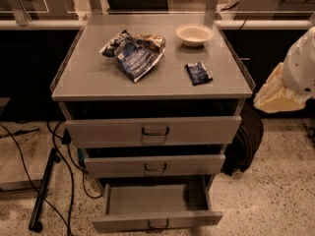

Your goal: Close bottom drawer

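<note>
The bottom drawer (156, 220) is pulled out at the foot of the grey cabinet. Its shallow tray (152, 198) shows, empty, behind a slim front panel with a small dark loop handle (158, 224). The two drawers above it, the taller top one (153, 130) and the middle one (154, 165), stick out only slightly. My gripper (275, 96), a cream-coloured end on the white arm (302, 63), hangs at the right of the cabinet, level with the cabinet top. It is well above and to the right of the bottom drawer and touches nothing.
On the cabinet top (88, 77) lie a crumpled chip bag (134, 53), a small dark blue packet (199, 73) and a white bowl (194, 34). A dark bag (246, 136) leans at the cabinet's right side. Cables and a black stand (42, 191) lie on the floor at left.
</note>
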`<state>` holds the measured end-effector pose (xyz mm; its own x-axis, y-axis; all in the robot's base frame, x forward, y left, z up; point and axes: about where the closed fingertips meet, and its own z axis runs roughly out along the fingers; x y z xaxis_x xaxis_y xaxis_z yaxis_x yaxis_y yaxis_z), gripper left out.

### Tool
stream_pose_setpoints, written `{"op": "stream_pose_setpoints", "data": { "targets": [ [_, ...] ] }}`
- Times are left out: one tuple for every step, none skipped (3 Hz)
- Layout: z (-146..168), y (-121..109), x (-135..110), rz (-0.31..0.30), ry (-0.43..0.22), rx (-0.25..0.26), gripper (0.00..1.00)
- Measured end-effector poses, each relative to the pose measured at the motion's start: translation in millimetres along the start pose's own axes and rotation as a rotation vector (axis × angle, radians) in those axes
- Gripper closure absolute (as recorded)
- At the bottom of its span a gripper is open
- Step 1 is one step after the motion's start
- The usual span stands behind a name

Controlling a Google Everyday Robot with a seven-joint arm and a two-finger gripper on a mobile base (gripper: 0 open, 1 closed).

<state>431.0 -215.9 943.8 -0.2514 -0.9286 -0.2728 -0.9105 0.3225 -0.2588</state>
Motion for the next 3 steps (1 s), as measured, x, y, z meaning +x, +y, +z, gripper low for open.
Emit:
{"op": "stream_pose_setpoints", "data": {
  "targets": [
    [32.1, 16.9, 8.3, 0.044, -0.052, 0.003, 1.00],
    [67.4, 33.6, 13.7, 0.066, -0.104, -0.008, 1.00],
    [106.7, 44.2, 15.1, 0.063, -0.168, -0.021, 1.00]
  ]
}}
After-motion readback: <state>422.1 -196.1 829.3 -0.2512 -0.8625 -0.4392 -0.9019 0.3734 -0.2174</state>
